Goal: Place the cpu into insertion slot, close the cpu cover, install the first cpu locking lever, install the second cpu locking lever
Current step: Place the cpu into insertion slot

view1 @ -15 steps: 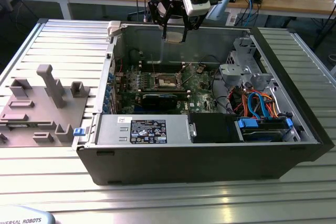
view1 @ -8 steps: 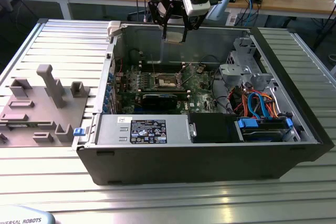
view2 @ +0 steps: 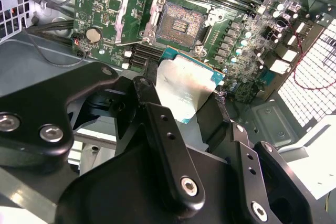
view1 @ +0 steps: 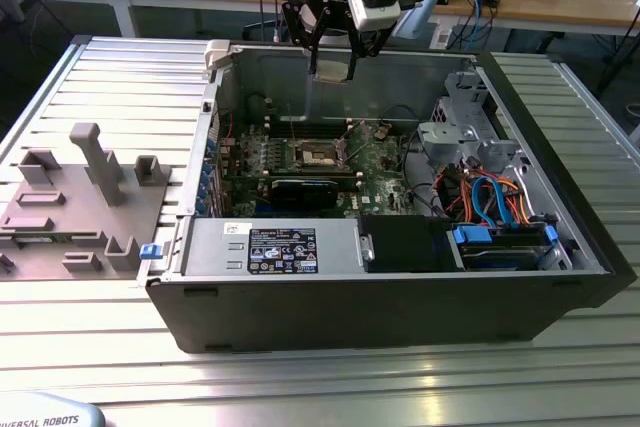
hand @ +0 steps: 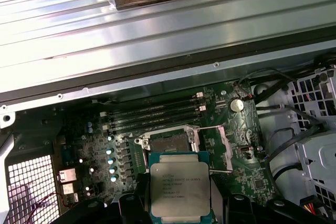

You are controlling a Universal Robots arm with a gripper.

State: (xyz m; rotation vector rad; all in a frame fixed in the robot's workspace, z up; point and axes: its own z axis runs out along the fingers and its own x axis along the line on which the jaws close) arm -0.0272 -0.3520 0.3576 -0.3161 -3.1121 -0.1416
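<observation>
Silver-grey metal covers the top of the cpu [hand: 180,190], a flat square plate with rows of small dark print, set on a teal-green base that shows as a thin border along its edges. In the second wrist view the same top [view2: 186,90] catches the light and looks pale and slightly streaked, with the teal edge bright along one side.

The gripper [hand: 181,205] is clamped on the cpu, its black fingers [view2: 152,95] pressing two opposite edges. In the exterior view the gripper [view1: 332,65] hangs at the upper middle of the frame, above the far wall of the open computer case [view1: 400,317], with the chip a pale square at its tip.

The cpu is in the air, apart from the green motherboard [view1: 385,162]. The insertion slot [view1: 318,155] sits near the centre of that view, lower in the frame than the gripper. In both wrist views the slot [view2: 181,24] is bare: a dark square with a field of fine contacts and a silvery rim.

The cpu cover [view2: 134,17], a thin silvery frame with a cut-out middle, stands swung open just beside the slot. A round coin battery [view2: 93,35] lies on the board near the cover.
</observation>
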